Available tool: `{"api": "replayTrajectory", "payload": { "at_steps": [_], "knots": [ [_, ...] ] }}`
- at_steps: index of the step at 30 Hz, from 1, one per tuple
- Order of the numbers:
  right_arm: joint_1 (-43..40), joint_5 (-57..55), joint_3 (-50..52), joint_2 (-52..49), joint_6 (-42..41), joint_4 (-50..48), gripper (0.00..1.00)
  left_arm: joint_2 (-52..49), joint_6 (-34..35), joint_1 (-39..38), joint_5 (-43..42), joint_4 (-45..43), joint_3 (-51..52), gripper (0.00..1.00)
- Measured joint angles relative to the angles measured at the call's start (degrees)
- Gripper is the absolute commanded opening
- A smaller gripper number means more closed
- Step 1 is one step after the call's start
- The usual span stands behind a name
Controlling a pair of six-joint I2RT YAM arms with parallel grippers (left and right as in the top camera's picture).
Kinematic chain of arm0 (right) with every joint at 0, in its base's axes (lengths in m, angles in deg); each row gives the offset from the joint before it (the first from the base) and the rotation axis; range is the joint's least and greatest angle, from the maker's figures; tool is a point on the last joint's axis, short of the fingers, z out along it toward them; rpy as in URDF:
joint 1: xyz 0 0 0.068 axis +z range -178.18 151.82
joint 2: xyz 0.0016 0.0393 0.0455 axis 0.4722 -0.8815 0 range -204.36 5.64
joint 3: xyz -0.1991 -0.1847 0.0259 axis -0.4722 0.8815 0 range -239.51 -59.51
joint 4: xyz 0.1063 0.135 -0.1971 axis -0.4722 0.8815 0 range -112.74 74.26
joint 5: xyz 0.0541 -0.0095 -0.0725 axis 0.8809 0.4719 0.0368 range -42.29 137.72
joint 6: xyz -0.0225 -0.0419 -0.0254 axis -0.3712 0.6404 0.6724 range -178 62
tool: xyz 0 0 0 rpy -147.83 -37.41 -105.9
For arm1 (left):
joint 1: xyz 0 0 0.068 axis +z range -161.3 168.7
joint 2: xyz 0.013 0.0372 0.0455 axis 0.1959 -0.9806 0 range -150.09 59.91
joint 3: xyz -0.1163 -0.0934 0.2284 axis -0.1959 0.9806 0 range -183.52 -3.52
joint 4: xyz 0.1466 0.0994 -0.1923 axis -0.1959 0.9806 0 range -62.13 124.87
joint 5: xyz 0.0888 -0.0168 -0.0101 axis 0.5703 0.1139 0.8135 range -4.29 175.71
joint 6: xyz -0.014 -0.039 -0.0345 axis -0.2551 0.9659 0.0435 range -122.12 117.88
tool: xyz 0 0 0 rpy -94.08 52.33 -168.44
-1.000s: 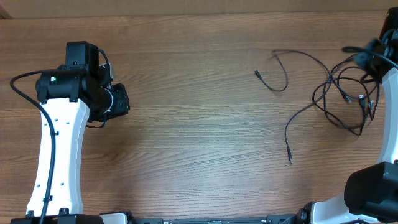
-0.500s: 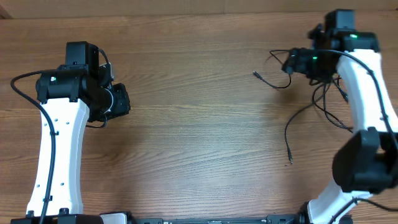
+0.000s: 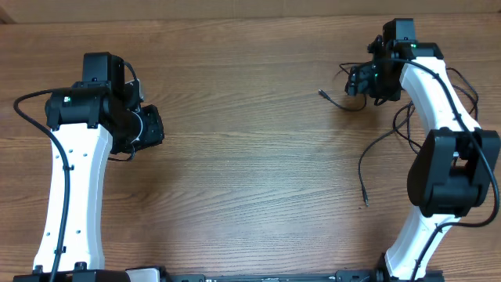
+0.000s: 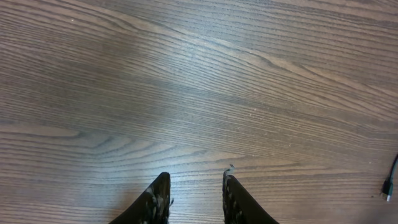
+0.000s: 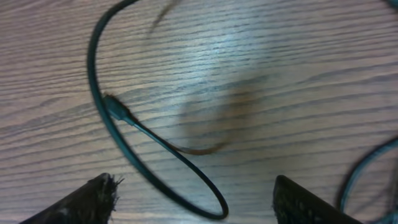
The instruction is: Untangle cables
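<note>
The cables are thin black cords spread over the right side of the wooden table. One cord ends in a small plug (image 3: 322,94). Another trails toward the front to a loose end (image 3: 365,201). The rest is partly hidden under my right arm. My right gripper (image 3: 354,80) hovers over the far cord. In the right wrist view it (image 5: 194,182) stands open, wide, with a loop of cable (image 5: 186,167) lying between its fingers and gripped by neither. A plug joint (image 5: 115,109) shows on that cord. My left gripper (image 3: 155,125) is far to the left, open (image 4: 196,175) over bare wood, holding nothing.
A small plug tip (image 4: 388,185) shows at the right edge of the left wrist view. A further strand of cable (image 5: 367,165) curves past the right finger. Thick black arm cables run along both arms. The table's far edge (image 3: 235,19) is close behind the right gripper.
My right arm has swung in from the table's right edge, leftward, over the far cable loop, and its jaws have opened wider. The left arm has not moved.
</note>
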State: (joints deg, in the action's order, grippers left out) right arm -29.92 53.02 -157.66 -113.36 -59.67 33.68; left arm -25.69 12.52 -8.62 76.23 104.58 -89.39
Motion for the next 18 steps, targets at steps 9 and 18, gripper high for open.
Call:
{"api": "replayTrajectory", "payload": {
  "at_steps": [9,18],
  "knots": [
    [-0.02,1.64,0.00,-1.55,-0.46,-1.33,0.04,0.00,0.02,0.00,-0.22,0.00,0.00,0.28],
    [-4.31,-10.93,-3.96,-0.94,-11.67,8.52,0.04,0.00,0.02,0.00,-0.42,-0.02,0.00,0.28]
  ]
}}
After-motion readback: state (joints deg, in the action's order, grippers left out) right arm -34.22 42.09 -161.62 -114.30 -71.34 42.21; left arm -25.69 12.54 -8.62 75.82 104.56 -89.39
